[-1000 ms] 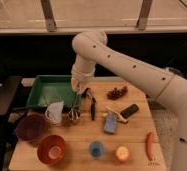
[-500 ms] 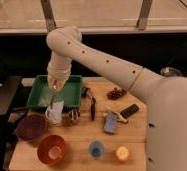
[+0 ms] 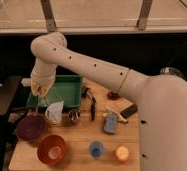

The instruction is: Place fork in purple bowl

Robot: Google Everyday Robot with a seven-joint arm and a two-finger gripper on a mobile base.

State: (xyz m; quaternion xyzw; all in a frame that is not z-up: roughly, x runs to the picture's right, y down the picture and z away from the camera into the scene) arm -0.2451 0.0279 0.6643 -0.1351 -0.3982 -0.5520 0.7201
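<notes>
My gripper (image 3: 38,93) hangs at the left end of the table, over the left edge of the green tray (image 3: 67,86) and just above the purple bowl (image 3: 31,128). It is shut on the fork (image 3: 36,106), a thin dark stick that points down from the fingers toward the bowl's far rim. The bowl is dull purple-maroon and stands at the table's left edge, with nothing visible inside it.
A white pitcher cup (image 3: 54,112) stands right of the purple bowl. An orange bowl (image 3: 52,149), small blue cup (image 3: 96,148) and orange ball (image 3: 121,153) line the front. A black-handled utensil (image 3: 93,107), blue pad (image 3: 110,123) and dark block (image 3: 129,111) lie mid-table.
The arm has swung left from the middle of the table, across the green tray, carrying the fork to just above the purple bowl.
</notes>
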